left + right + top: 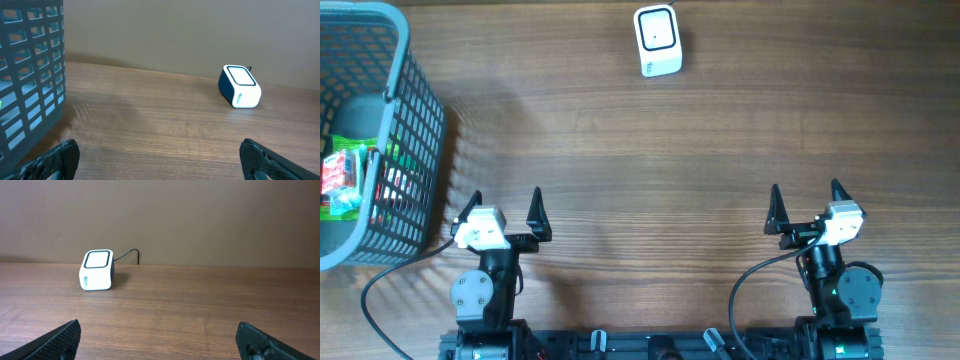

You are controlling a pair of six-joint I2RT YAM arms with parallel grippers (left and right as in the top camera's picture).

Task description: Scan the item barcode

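Left pincer (506, 200) and right pincer (805, 195) both gape wide and empty, well apart from the white barcode scanner (657, 40). The blue mesh basket (415, 150) holding packets (335, 175) stands far left of the scanner on the desk (640, 150).

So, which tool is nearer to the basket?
The left tool, just beside the blue-grey basket; the right tool sits far off to the other side.

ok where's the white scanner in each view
overhead: scanner near the top, just right of centre
left wrist: scanner right of centre, mid-height
right wrist: scanner left of centre, mid-height
shared landmark: the wooden table it sits on
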